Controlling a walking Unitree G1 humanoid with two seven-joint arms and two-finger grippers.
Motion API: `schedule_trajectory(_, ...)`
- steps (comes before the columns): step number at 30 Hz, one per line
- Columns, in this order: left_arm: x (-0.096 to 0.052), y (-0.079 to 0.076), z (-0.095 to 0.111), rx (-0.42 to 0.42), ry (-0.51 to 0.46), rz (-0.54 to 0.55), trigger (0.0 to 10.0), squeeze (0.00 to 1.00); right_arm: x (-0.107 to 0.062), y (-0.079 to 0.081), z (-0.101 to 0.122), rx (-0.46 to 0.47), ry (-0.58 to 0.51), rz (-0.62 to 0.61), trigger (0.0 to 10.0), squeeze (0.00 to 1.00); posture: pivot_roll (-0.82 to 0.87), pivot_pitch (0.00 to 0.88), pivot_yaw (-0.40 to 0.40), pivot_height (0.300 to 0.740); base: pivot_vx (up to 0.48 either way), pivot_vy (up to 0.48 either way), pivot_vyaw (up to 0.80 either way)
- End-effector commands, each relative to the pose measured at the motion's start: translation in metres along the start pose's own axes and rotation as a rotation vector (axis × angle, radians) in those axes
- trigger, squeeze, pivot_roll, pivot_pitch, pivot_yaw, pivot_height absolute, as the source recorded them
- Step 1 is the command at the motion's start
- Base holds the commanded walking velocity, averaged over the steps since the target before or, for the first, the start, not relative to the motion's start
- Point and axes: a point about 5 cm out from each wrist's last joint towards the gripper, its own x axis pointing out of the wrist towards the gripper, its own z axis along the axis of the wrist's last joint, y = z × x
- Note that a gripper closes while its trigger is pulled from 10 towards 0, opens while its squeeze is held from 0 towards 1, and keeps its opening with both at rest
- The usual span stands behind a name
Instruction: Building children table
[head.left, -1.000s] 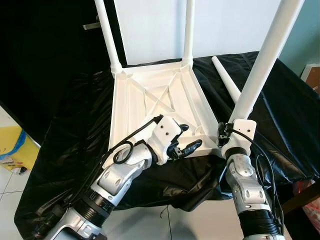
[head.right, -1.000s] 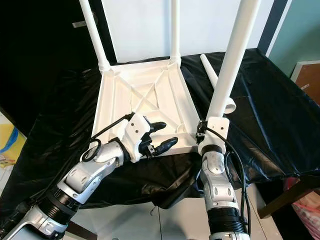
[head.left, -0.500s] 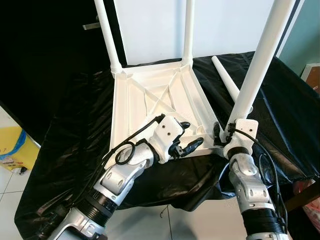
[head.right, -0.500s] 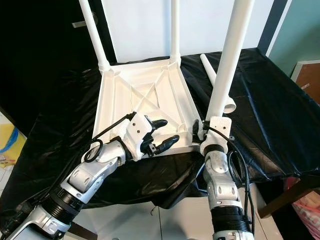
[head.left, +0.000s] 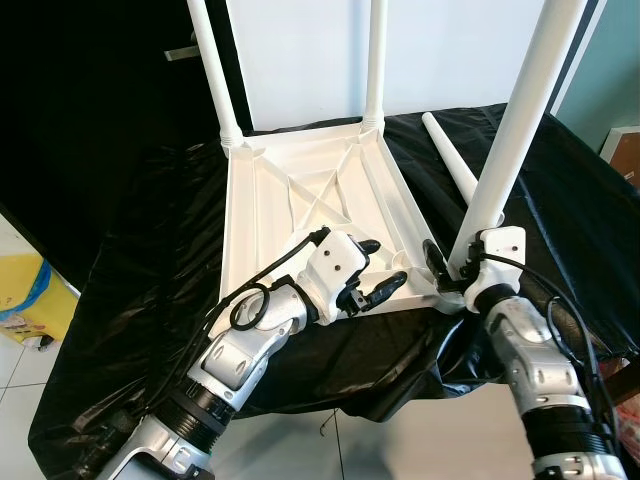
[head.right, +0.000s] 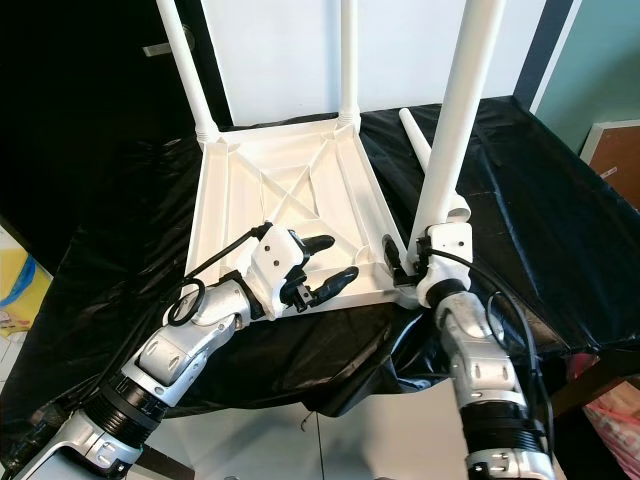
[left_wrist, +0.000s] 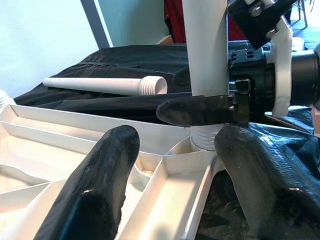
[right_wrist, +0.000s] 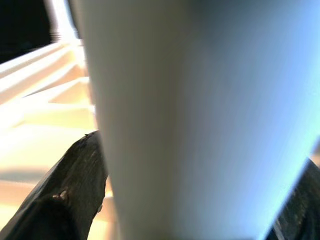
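White leg clamped in right tool (left tool apart) at tabletop corner

No readable text, label, brand, number or sign appears on anything in these views.

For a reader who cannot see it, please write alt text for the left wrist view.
The right hand grips an upright white table leg just above a corner socket of the upside-down white tabletop. The left hand's two black fingers stand open in the foreground, astride the tabletop's rim. Behind, a loose white leg lies on black cloth.
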Motion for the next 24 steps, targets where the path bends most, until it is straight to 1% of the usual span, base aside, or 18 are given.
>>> schedule_trajectory(1,-0.003,-0.004,-0.001,0.002,0.004,-0.102,10.0,0.0,0.003,0.004,0.001,0.009,-0.012,0.047,10.0,0.0,-0.12,0.0,0.033,0.74,0.0,0.0,0.0)
schedule_trajectory(4,-0.005,-0.005,0.0,-0.014,0.002,-0.116,10.0,0.0,0.002,-0.004,0.003,-0.04,-0.007,0.16,10.0,0.0,-0.12,0.0,0.038,0.74,0.0,0.0,0.0)
schedule_trajectory(6,-0.005,-0.005,0.0,-0.014,0.002,-0.116,10.0,0.0,0.002,-0.004,0.003,-0.04,-0.007,0.16,10.0,0.0,-0.12,0.0,0.038,0.74,0.0,0.0,0.0)
schedule_trajectory(7,-0.006,-0.006,0.0,-0.017,0.002,-0.12,10.0,0.0,0.002,-0.005,0.004,-0.051,-0.004,0.184,10.0,0.0,-0.12,0.0,0.038,0.74,0.0,0.0,0.0)
schedule_trajectory(8,-0.006,-0.006,0.0,-0.017,0.002,-0.12,10.0,0.0,0.002,-0.005,0.004,-0.051,-0.004,0.184,10.0,0.0,-0.12,0.0,0.038,0.74,0.0,0.0,0.0)
schedule_trajectory(9,-0.006,-0.006,0.0,-0.02,0.002,-0.124,10.0,0.0,0.003,-0.008,0.004,-0.055,0.002,0.216,10.0,0.0,-0.12,0.0,0.038,0.74,0.0,0.0,0.0)
schedule_trajectory(12,-0.006,-0.006,0.0,-0.02,0.002,-0.124,10.0,0.0,0.003,-0.008,0.004,-0.055,0.002,0.216,10.0,0.0,-0.12,0.0,0.038,0.74,0.0,0.0,0.0)
schedule_trajectory(13,-0.006,-0.006,0.001,-0.022,0.002,-0.127,10.0,0.0,0.004,-0.01,0.004,-0.057,0.012,0.252,10.0,0.0,-0.12,0.0,0.044,0.74,0.0,0.0,0.0)
schedule_trajectory(14,-0.006,-0.006,0.001,-0.022,0.002,-0.127,10.0,0.0,0.004,-0.01,0.004,-0.057,0.012,0.252,10.0,0.0,-0.12,0.0,0.044,0.74,0.0,0.0,0.0)
schedule_trajectory(15,-0.006,-0.005,0.002,-0.028,0.001,-0.135,10.0,0.0,0.006,-0.011,0.003,-0.057,0.03,0.292,10.0,0.0,-0.11,0.0,0.048,0.74,0.0,0.0,0.0)
schedule_trajectory(16,-0.006,-0.005,0.002,-0.028,0.001,-0.135,10.0,0.0,0.006,-0.011,0.003,-0.057,0.03,0.292,10.0,0.0,-0.11,0.0,0.048,0.74,0.0,0.0,0.0)
schedule_trajectory(21,-0.008,-0.007,0.002,-0.047,0.001,-0.172,10.0,0.0,0.007,-0.014,-0.002,-0.07,0.066,0.368,10.0,0.0,-0.11,0.0,0.057,0.74,0.0,0.0,0.0)
schedule_trajectory(23,-0.008,-0.007,0.002,-0.047,0.001,-0.172,10.0,0.0,0.007,-0.014,-0.002,-0.07,0.066,0.368,10.0,0.0,-0.11,0.0,0.057,0.74,0.0,0.0,0.0)
schedule_trajectory(24,-0.008,-0.009,0.0,-0.046,0.006,-0.185,10.0,0.0,0.006,-0.015,-0.004,-0.075,0.074,0.382,9.5,0.0,-0.11,0.0,0.057,0.74,0.0,0.0,0.0)
